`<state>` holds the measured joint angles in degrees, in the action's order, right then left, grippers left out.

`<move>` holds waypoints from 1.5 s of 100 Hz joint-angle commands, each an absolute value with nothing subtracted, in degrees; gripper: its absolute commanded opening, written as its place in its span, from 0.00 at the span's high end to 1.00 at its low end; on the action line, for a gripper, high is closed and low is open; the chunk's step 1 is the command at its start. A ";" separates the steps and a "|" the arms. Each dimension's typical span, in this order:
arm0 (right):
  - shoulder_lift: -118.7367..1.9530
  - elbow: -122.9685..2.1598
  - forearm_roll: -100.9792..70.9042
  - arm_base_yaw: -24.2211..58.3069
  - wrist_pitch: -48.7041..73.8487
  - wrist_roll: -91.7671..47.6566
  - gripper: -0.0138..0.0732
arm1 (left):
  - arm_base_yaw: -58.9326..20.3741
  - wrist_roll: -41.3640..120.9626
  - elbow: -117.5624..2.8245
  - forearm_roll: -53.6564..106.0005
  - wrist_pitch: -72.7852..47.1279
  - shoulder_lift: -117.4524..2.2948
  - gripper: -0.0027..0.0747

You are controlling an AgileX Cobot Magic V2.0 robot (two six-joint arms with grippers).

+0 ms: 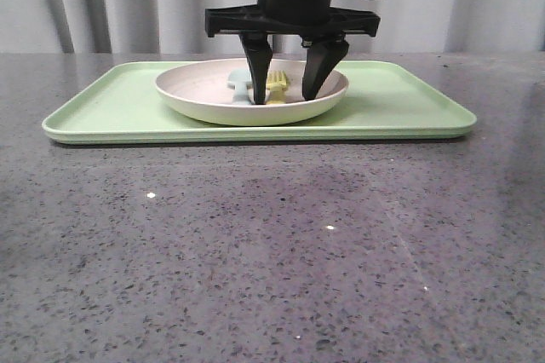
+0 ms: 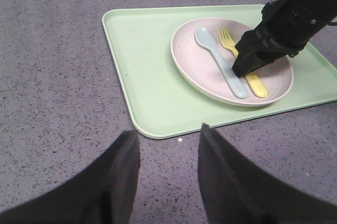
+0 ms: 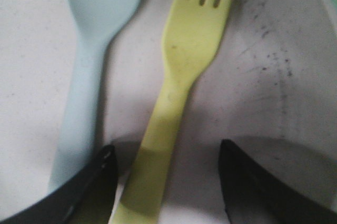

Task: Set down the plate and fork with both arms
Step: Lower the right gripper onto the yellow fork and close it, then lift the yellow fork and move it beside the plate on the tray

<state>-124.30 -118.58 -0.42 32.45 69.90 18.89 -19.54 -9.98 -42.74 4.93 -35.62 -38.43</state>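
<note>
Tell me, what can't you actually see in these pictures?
- Front view: the right end effector hides little of the small yellow plastic fork and pale blue spoon in the round pinkish-cream plate.
- Right wrist view: the edges cut off the fork's handle end and tine tips; the picture is blurred.
- Left wrist view: the left end effector shows only its dark fingers, holding nothing.

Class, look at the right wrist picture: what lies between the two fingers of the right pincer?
The fork's yellow handle lies between the open right pincer's fingers, on the plate. The blue spoon lies just outside one finger.
</note>
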 commanded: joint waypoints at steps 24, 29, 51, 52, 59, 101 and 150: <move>-121.41 -120.50 0.00 32.31 68.57 18.96 0.48 | -20.01 -10.43 -44.23 5.50 -31.51 -38.27 0.61; -121.41 -120.50 0.00 32.31 68.57 18.96 0.56 | -20.01 -10.43 -44.23 5.50 -31.51 -38.27 0.61; -121.41 -120.50 0.00 32.31 68.40 18.96 0.86 | -20.01 -10.43 -44.23 5.50 -31.51 -38.27 0.61; -121.41 -120.50 0.00 32.31 68.40 18.96 0.86 | -20.01 -10.43 -44.23 5.50 -31.51 -38.27 0.61; -121.41 -120.50 0.00 32.31 68.40 18.96 0.89 | -20.01 -10.43 -44.23 5.50 -31.51 -38.27 0.61; -119.83 -123.93 1.71 32.15 71.22 18.88 0.89 | -20.01 -10.43 -44.23 5.50 -31.51 -38.27 0.61; -114.26 -125.44 4.47 26.49 77.10 18.88 0.89 | -20.01 -10.43 -44.23 5.50 -31.51 -38.27 0.61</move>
<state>-119.83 -123.73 3.33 28.03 71.35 18.99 -19.54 -9.98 -42.74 4.93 -35.62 -38.43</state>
